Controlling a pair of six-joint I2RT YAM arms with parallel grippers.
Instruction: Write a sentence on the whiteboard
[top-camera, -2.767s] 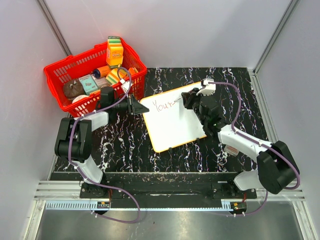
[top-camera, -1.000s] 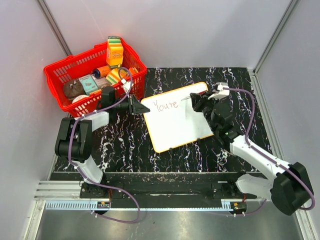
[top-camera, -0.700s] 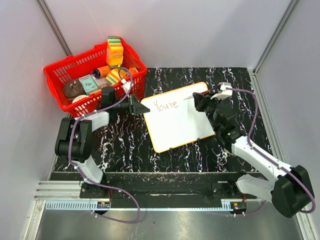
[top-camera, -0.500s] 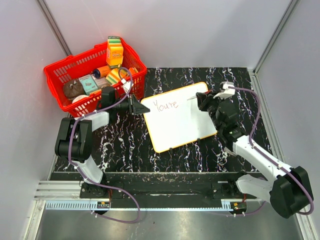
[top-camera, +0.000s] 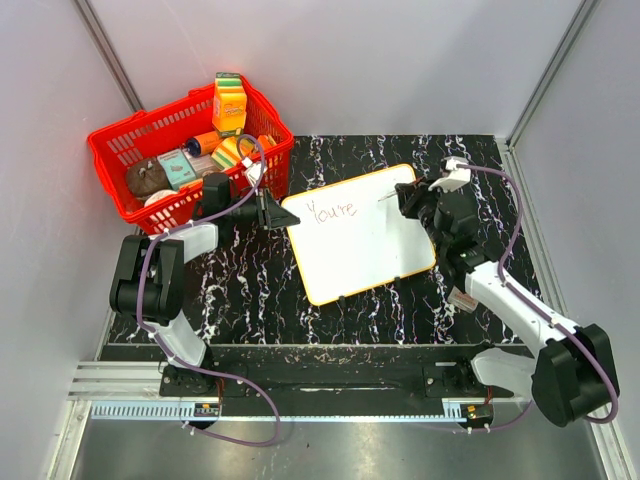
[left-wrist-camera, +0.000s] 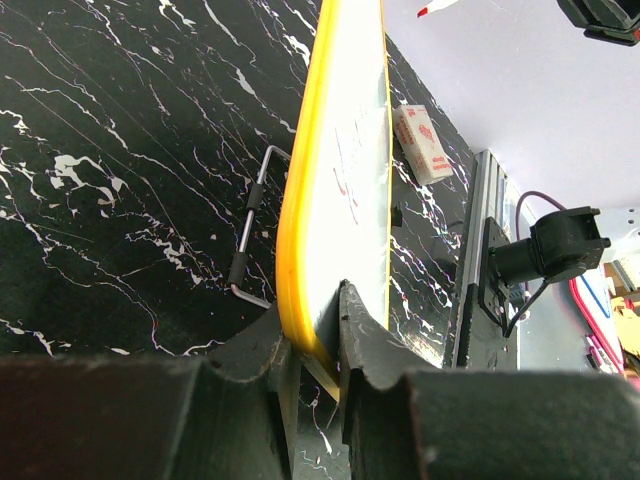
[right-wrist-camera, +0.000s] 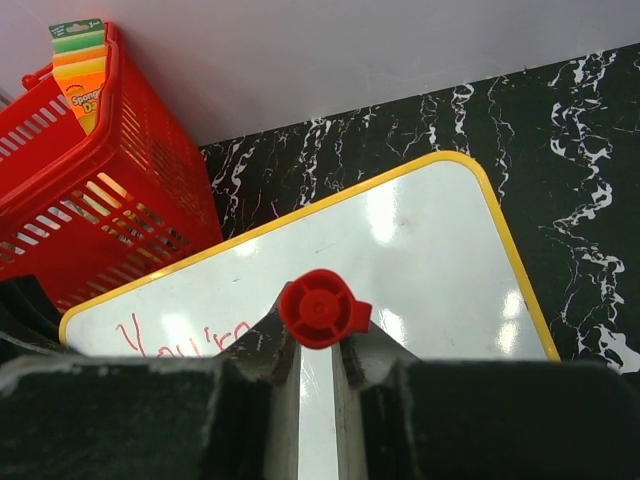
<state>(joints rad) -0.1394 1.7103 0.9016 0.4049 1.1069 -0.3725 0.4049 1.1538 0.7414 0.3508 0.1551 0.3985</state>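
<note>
Across the yellow-rimmed whiteboard (top-camera: 355, 245), red "You're" (top-camera: 333, 211); left fingers (left-wrist-camera: 365, 350) pinch its edge, right fingers (right-wrist-camera: 375, 355) seemingly a marker (right-wrist-camera: 322, 308).

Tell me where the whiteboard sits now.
In the top view, the whiteboard sits centre, right of the red basket, its left corner clamped in the left gripper.

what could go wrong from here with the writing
1. The left gripper pinches the whiteboard only at one corner; marker pressure far from that grip might pivot or slip the board.
2. The board seems propped on a wire leg, so pressing could rock it and wobble the lettering.
3. The right gripper holds the marker between narrow fingers; it may tilt, smearing "You're".
</note>
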